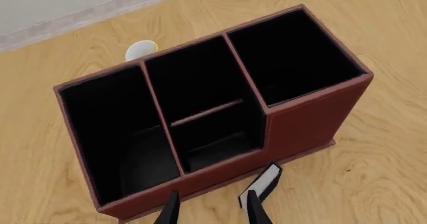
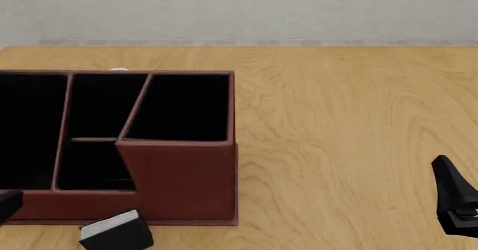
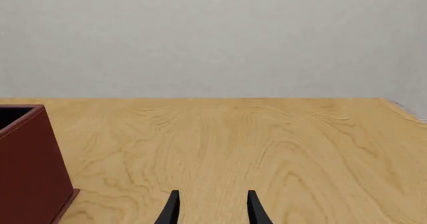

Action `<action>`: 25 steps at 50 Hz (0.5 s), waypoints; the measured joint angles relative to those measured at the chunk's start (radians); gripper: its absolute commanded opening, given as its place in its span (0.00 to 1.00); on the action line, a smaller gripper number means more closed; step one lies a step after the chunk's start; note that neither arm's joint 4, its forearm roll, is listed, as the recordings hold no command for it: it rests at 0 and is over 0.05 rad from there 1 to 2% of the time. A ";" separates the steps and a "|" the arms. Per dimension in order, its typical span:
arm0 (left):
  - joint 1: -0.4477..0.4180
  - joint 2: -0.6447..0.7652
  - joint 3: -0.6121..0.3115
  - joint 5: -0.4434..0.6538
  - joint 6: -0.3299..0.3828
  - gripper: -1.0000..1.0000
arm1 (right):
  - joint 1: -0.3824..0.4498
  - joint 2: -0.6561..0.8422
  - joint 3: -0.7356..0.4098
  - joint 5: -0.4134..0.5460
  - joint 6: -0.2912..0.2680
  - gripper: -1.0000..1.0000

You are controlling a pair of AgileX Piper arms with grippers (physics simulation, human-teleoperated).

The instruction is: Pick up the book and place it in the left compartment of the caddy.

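Observation:
The reddish-brown caddy (image 2: 179, 177) (image 1: 313, 119) stands at the table's left, and its long left compartment (image 2: 30, 127) (image 1: 113, 134) shows only black lining. The small black book (image 2: 116, 233) (image 1: 265, 181) with white page edges lies on the table just in front of the caddy's front wall. My left gripper (image 1: 212, 211) hovers open above the caddy's front edge with nothing between its fingers; the book sits beyond one fingertip. In the front view only a black bit of the left arm (image 2: 8, 204) shows. My right gripper (image 3: 212, 211) (image 2: 454, 197) is open, far right.
A small white object (image 1: 141, 48) (image 2: 118, 69) peeks out behind the caddy's back wall. Bare wooden table (image 2: 343, 149) stretches between the caddy and the right arm. A grey wall runs behind the table's far edge.

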 measured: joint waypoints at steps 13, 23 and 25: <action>-0.075 0.039 0.001 0.046 -0.008 1.00 | 0.000 0.000 0.000 0.000 0.000 1.00; -0.125 0.067 0.028 0.030 -0.012 1.00 | 0.000 0.000 0.000 0.000 0.000 1.00; -0.134 0.072 0.036 0.023 -0.014 1.00 | 0.000 0.000 0.000 0.000 0.000 1.00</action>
